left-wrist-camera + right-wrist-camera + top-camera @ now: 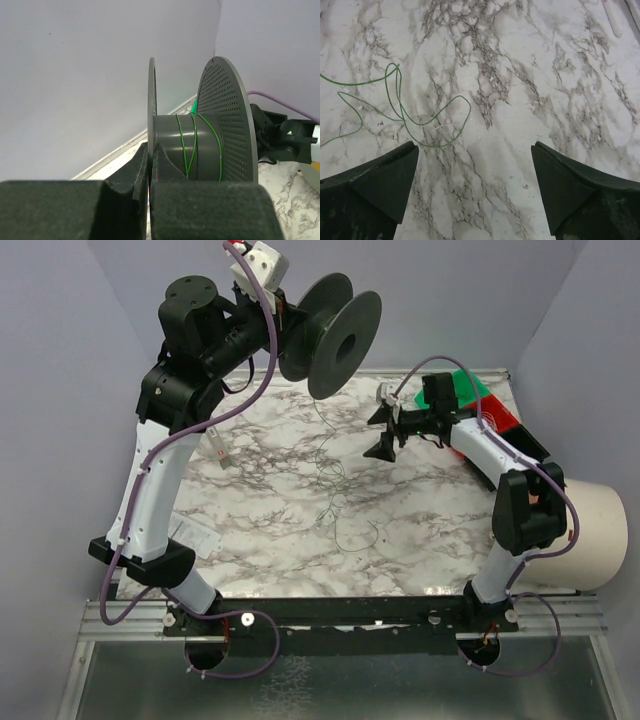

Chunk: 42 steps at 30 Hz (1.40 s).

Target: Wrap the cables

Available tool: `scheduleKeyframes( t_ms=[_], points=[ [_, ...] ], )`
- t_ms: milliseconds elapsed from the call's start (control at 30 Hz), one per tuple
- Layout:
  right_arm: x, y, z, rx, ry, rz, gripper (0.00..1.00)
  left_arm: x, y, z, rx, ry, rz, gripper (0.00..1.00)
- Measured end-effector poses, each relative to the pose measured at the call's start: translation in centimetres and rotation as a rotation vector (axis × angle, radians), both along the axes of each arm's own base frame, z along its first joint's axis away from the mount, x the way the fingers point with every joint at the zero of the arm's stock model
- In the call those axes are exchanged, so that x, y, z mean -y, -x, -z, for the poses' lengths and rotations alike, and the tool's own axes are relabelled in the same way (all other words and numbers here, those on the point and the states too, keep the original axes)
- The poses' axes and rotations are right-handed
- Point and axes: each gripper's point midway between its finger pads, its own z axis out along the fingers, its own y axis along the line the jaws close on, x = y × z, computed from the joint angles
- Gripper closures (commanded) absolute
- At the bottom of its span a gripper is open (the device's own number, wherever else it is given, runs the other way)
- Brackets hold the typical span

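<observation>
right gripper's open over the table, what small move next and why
Probably slide the right gripper sideways until it straddles the loose green wire. Its jaws stand wide and empty, the wire lies on the marble table beside one finger, and the left gripper clamps the spool by its flange with only a few turns wound.

You have one black spool, one thin green cable as far as you can tell, and two grippers: the left gripper and the right gripper. On the worktop, count two small white pieces near its left edge. There is one green object and one red object at its far right corner, and one white cylinder beyond its right edge.
</observation>
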Motion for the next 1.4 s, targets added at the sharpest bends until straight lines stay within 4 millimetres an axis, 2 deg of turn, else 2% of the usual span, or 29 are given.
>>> scheduleKeyframes(
  t_ms=[100,267,367,567,833,967,1167,1200,1233,1333,1400],
  points=[
    [-1.2,1.5,1.3,-0.031,-0.008,-0.040,0.00,0.1,0.1,0.0,-0.004,0.004,0.007,1.00],
    [-3.7,5.7,6.2,-0.151,-0.014,-0.076,0.00,0.0,0.0,0.0,-0.009,0.011,0.003,1.00],
    [-5.0,7.6,7.8,-0.200,-0.026,-0.088,0.01,-0.3,-0.1,0.0,-0.013,0.015,-0.003,1.00],
    [-6.9,7.2,6.4,-0.158,-0.083,-0.091,0.04,-0.8,-0.8,0.5,-0.033,0.021,-0.023,1.00],
    [-8.8,6.9,4.9,-0.139,-0.136,-0.078,0.15,-1.2,-1.4,1.4,-0.070,0.031,-0.039,1.00],
    [-9.3,7.4,5.3,-0.150,-0.134,-0.093,0.19,-1.3,-1.6,1.5,-0.076,0.036,-0.044,1.00],
    [-10.2,8.1,6.9,-0.184,-0.106,-0.123,0.23,-1.8,-2.0,1.5,-0.077,0.041,-0.065,1.00],
    [-10.3,8.2,7.2,-0.190,-0.103,-0.125,0.26,-1.9,-2.0,1.5,-0.077,0.042,-0.069,1.00],
    [-10.4,8.3,7.4,-0.196,-0.100,-0.126,0.34,-2.0,-2.1,1.5,-0.078,0.043,-0.072,1.00],
    [-10.5,8.4,8.0,-0.225,-0.093,-0.120,0.74,-2.2,-2.2,1.5,-0.079,0.045,-0.081,1.00],
    [-10.5,8.3,8.0,-0.223,-0.093,-0.121,0.93,-2.3,-2.3,1.5,-0.079,0.046,-0.085,1.00]
  ],
)
